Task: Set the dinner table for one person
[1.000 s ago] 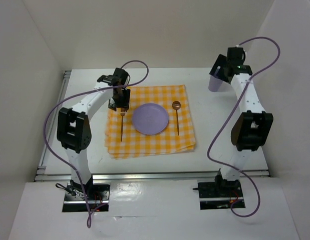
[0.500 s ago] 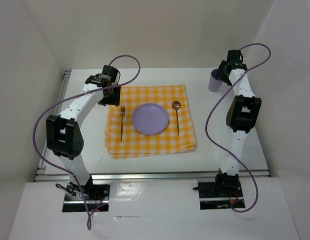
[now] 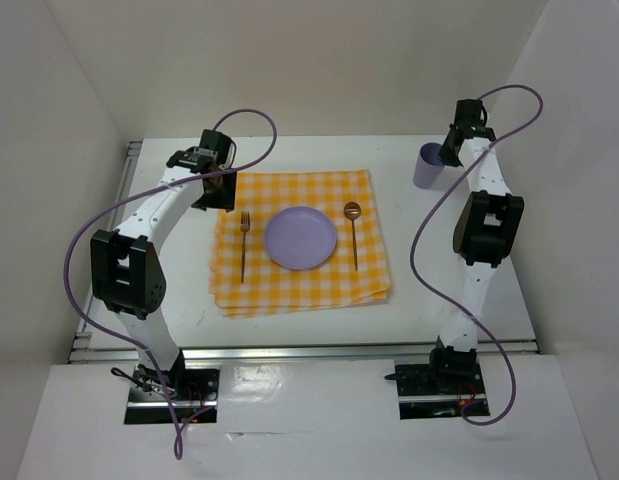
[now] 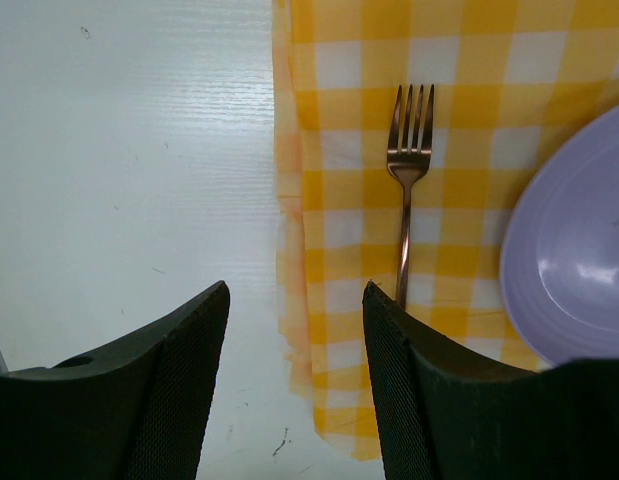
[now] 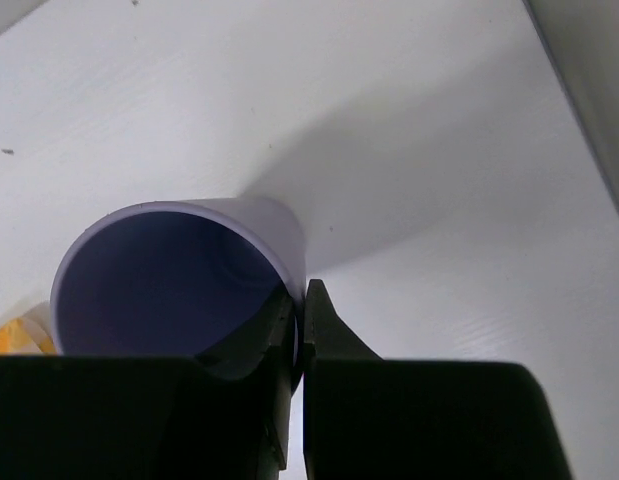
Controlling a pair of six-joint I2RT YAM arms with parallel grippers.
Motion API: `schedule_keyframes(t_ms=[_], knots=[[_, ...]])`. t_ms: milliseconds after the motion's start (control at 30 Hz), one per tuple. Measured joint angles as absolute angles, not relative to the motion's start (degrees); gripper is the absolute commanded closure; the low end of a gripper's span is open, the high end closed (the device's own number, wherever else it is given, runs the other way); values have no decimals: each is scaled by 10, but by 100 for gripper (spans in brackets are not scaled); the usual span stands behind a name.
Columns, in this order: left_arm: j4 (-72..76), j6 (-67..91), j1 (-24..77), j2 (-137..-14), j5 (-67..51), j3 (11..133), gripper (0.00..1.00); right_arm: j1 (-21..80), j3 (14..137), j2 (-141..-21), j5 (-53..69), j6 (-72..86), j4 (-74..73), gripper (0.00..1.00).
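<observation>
White and matte, the dinner table spans the enclosure floor beneath both arms. A yellow-and-white checked cloth lies at its centre and carries a lavender plate, with a fork to the left and a spoon to the right. A lavender cup is at far right, apart from the cloth. The right gripper is clamped on the cup wall, one finger inside. The left gripper is spread and empty above the cloth's left edge.

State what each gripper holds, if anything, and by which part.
The right gripper holds the lilac cup by its rim wall, one finger inside and one outside. The left gripper is open and holds nothing.
</observation>
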State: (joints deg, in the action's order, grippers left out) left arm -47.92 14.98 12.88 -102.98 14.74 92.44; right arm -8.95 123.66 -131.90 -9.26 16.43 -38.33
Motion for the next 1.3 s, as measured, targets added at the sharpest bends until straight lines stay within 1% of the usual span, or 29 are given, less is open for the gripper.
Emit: schedule_keyframes(t_ms=[233, 367, 467, 567, 667, 900, 1167, 1233, 1267, 1300], knots=[[-479, 149, 128, -1030, 147, 924, 37, -63, 1178, -1245, -107, 126, -394, 100], [-479, 147, 128, -1030, 149, 924, 37, 8, 1183, -1199, -103, 113, -409, 100], [-479, 146, 125, -1030, 151, 924, 37, 80, 1183, -1178, -91, 107, -412, 100], [-476, 141, 115, -1030, 152, 923, 37, 142, 1185, -1182, -79, 105, -415, 100], [-474, 137, 106, -1026, 152, 913, 37, 173, 1206, -1210, -77, 103, -424, 100], [-470, 136, 93, -1010, 151, 900, 37, 179, 1241, -1280, -81, 102, -450, 100], [-464, 136, 91, -1003, 147, 899, 37, 176, 1240, -1288, -81, 102, -451, 100], [-463, 136, 91, -1003, 147, 899, 37, 176, 1240, -1291, -81, 102, -451, 81], [-462, 136, 91, -1003, 147, 899, 37, 176, 1240, -1292, -79, 101, -451, 73], [-462, 136, 91, -1003, 147, 897, 37, 176, 1240, -1294, -79, 102, -450, 69]])
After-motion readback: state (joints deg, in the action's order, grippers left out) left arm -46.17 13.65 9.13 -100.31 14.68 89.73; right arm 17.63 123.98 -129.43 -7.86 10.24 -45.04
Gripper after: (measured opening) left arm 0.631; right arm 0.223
